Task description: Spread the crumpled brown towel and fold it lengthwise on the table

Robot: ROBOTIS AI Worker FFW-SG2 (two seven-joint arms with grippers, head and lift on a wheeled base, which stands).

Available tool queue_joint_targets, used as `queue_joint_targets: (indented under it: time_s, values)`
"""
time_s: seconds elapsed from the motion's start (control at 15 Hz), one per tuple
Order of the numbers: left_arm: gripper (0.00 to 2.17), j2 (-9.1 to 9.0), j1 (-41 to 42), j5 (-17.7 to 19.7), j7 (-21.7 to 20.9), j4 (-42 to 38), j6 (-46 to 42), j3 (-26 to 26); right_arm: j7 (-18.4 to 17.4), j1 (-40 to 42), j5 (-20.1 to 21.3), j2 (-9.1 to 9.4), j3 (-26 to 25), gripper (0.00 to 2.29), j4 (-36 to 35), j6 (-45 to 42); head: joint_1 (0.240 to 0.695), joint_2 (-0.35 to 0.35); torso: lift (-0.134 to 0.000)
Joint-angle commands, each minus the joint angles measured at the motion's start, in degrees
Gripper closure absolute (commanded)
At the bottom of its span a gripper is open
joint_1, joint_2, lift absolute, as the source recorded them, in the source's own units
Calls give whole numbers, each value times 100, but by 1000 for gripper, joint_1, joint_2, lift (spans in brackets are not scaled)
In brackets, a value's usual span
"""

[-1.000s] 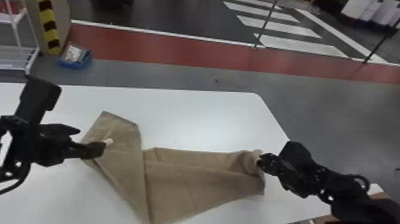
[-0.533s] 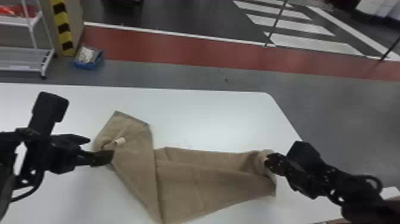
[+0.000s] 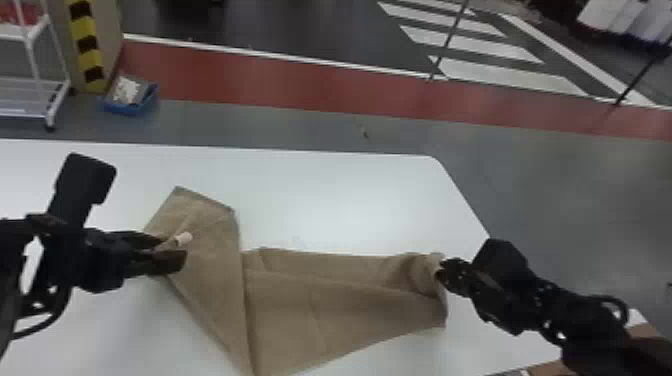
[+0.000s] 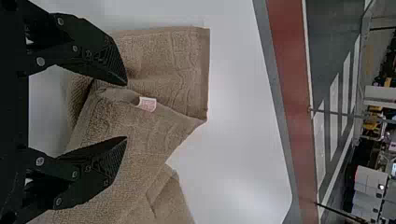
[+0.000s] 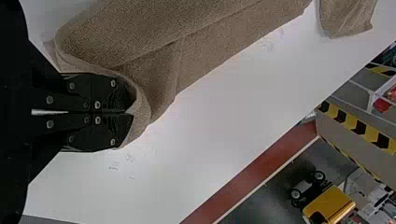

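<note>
The brown towel (image 3: 320,305) lies on the white table (image 3: 320,200), its left part folded over at a slant, with a small white tag on that part. My left gripper (image 3: 172,250) is over the towel's left edge beside the tag. In the left wrist view the left gripper (image 4: 126,111) stands open, with a raised towel edge (image 4: 112,93) and the tag (image 4: 147,103) between and just past its fingers. At the towel's right end is my right gripper (image 3: 440,270). The right wrist view has the right gripper (image 5: 130,113) shut on the towel (image 5: 173,60), whose edge curls around the fingertips.
The table's far right corner (image 3: 435,159) is rounded. On the floor beyond stand a blue bin (image 3: 130,105) and a white rack (image 3: 50,100). Something brown (image 3: 550,370) lies at the near right, past the table's edge.
The head view has shifted slightly. My left gripper's fingers, wider apart earlier, are now closing around the towel's edge by the tag. The right gripper keeps its hold at the towel's right end.
</note>
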Motion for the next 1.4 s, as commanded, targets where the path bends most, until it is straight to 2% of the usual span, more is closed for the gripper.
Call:
queue_joint_targets:
  time_s: [0.0, 0.2, 0.27, 0.33, 0.47, 0.53, 0.73, 0.87, 1.0, 1.2, 1.27, 1.33]
  values:
    - [603, -23, -36, -45, 0, 54, 2, -75, 9, 27, -35, -1, -46, 1470, -18, -17, 695, -342, -123]
    - [606, -23, -45, -63, 35, 107, 2, -83, 0, 53, -52, -1, -81, 1470, -27, -35, 695, -350, -123]
    - [799, -23, -45, -72, 53, 107, 2, -83, 0, 53, -52, -1, -81, 1470, -27, -35, 695, -350, -123]
    - [1217, -23, -45, -63, 132, 107, 20, -83, 0, 53, -52, -1, -90, 1470, -27, -35, 695, -350, -123]
    - [1814, -23, -36, -19, 343, 89, 125, -66, -9, 53, -70, -9, -108, 1470, -27, -53, 695, -350, -123]
    - [1878, -23, -36, -10, 475, 80, 196, -48, -17, 45, -70, -9, -116, 1470, -27, -35, 695, -347, -123]
    - [1878, -14, -282, -1, 475, 89, 336, 163, -167, 36, -228, -18, -213, 1470, -159, -35, 695, -334, -123]
    - [1878, 13, -529, 7, 343, 54, 565, 576, -325, 1, -342, -62, -248, 1470, -247, 18, 695, -325, -123]
    - [1878, 118, -933, -28, 325, 89, 741, 848, -483, -140, -342, -176, -222, 1470, -273, 141, 695, -283, -123]
    - [1878, 399, -1460, -80, 308, 573, 934, 1024, -536, -412, -325, -414, -20, 1470, -352, 510, 695, -233, -123]
    - [1878, 522, -1487, -72, 264, 617, 934, 1156, -501, -412, -307, -519, 59, 1470, -370, 545, 695, -215, -123]
    - [1878, 566, -1363, -63, 158, 617, 1022, 1323, -474, -421, -263, -607, 139, 1470, -370, 545, 695, -197, -123]
